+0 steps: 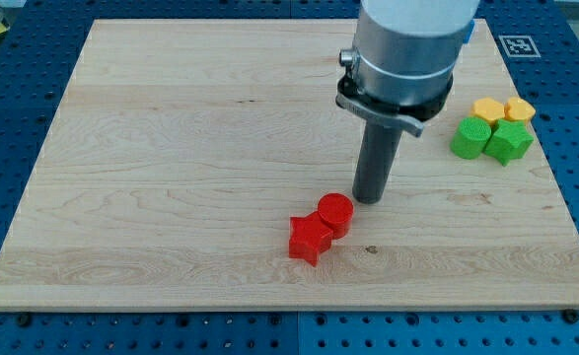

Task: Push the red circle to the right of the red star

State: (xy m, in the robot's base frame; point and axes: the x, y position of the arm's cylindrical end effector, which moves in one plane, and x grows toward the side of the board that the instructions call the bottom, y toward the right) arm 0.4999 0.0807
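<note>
The red circle (335, 212) sits on the wooden board (171, 148), touching the upper right side of the red star (310, 238). Both lie in the lower middle of the view. My tip (369, 200) rests on the board just to the upper right of the red circle, very close to it; whether it touches is unclear.
At the view's right edge a cluster of blocks stands together: a green circle (470, 137), a green star-like block (509, 141), a yellow block (488, 108) and another yellow block (519, 108). The arm's grey body (407, 49) hangs over the upper middle.
</note>
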